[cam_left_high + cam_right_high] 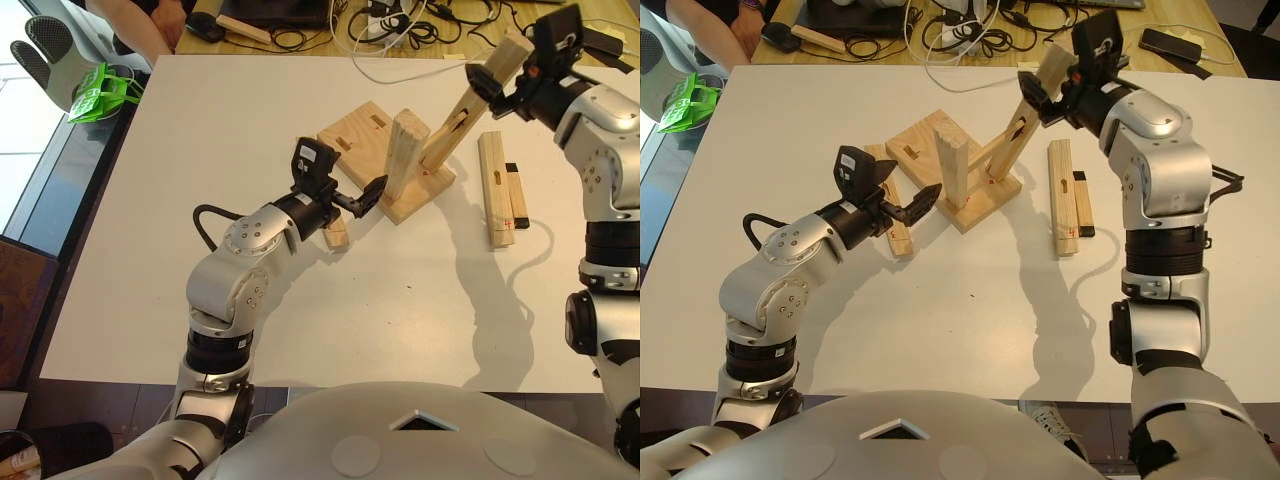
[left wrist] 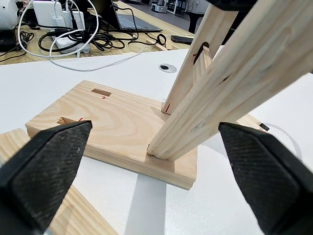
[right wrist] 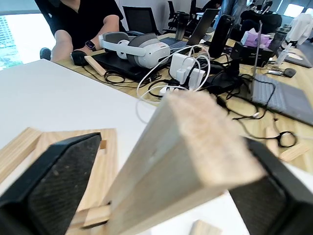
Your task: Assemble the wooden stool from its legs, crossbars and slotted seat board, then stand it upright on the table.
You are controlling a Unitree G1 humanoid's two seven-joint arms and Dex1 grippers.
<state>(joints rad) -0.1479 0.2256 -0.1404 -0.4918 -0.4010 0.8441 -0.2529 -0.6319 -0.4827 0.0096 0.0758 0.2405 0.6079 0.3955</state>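
Note:
The slotted seat board point(image 1: 352, 133) lies flat on the white table. One leg point(image 1: 408, 150) stands upright in it, and my open left gripper point(image 1: 366, 197) sits just in front of that leg's base point(image 2: 168, 147), the leg ahead of its wide-apart pads point(image 2: 46, 171). A second leg point(image 1: 462, 108) leans in its slot, joined low down to the upright one by a crossbar. My right gripper point(image 1: 1038, 88) is shut on this leaning leg's top end point(image 3: 181, 142). A loose leg point(image 1: 494, 186) lies to the right, and another wooden piece point(image 1: 892, 205) lies under my left gripper.
A short dark-tipped bar point(image 1: 516, 196) lies against the loose leg. Beyond the table's far edge are cables and a power strip point(image 3: 188, 71), a headset point(image 3: 137, 46) and a seated person. A green item point(image 1: 100, 92) sits off the far left corner. The near half of the table point(image 1: 330, 320) is bare.

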